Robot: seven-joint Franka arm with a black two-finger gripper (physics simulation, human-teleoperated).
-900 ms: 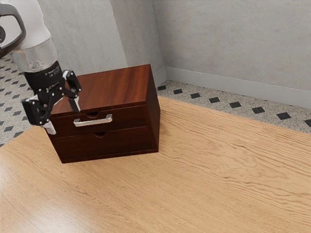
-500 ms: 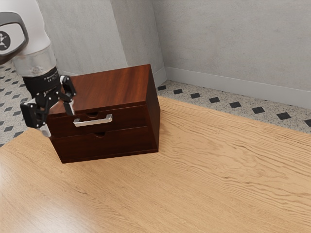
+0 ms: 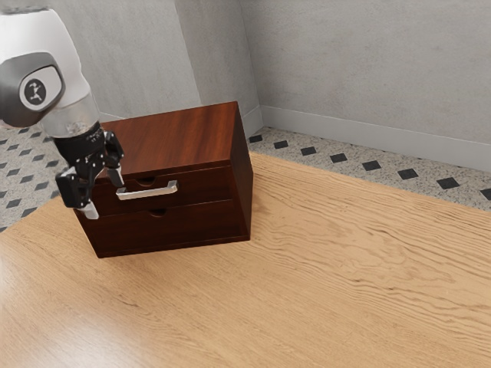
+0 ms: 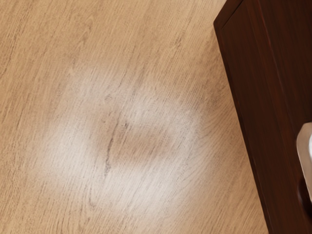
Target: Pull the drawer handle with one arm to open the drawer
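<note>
Room: grey plaster walls, with a tiled floor of black diamonds along the far side.
Table [image 3: 322, 276]: pale wood grain, and the chest sits toward the exterior view's left.
Chest [image 3: 184, 138]: dark wood, two drawers stacked, both fronts looking flush.
Handle [image 3: 147, 190]: silver bar on the upper drawer [image 3: 201, 184].
Gripper [image 3: 106, 196]: down at the chest's front left corner, fingers spread apart, one just beside the handle's left end, nothing clamped.
</note>
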